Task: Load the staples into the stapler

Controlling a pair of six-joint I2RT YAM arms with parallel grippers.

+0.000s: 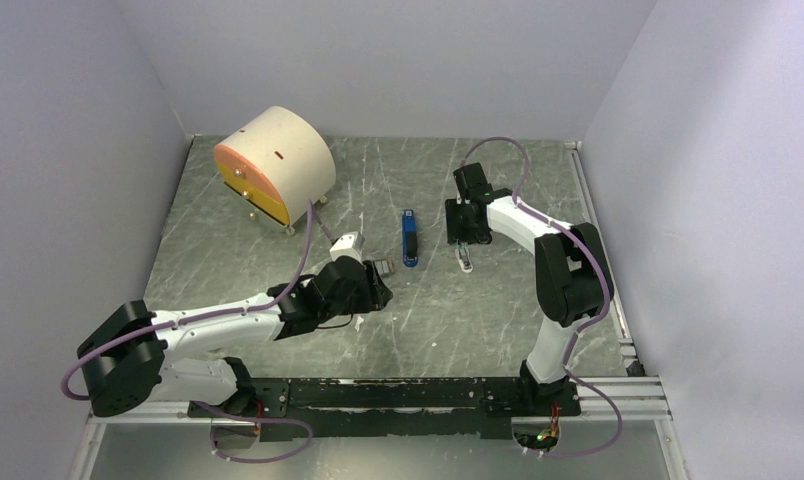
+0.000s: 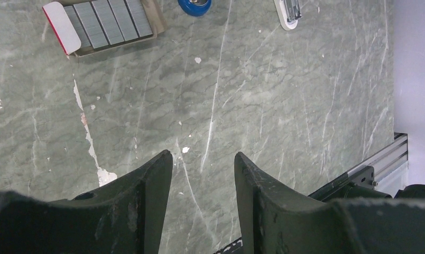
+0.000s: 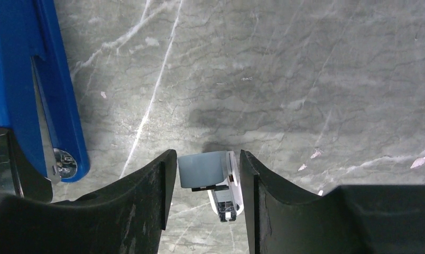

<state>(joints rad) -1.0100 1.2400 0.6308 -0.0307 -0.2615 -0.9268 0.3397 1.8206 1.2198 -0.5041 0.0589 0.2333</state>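
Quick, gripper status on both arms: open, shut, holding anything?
Left gripper: open, holding nothing.
Right gripper: open, fingers either side of the light-blue and white piece; no clamp on it visible.

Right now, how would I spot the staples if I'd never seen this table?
Find the big cream drum at the back left, then the blue stapler mid-table. Just left of it lies a small open box with a red-and-white flap; the staples are the grey ribbed strips inside.
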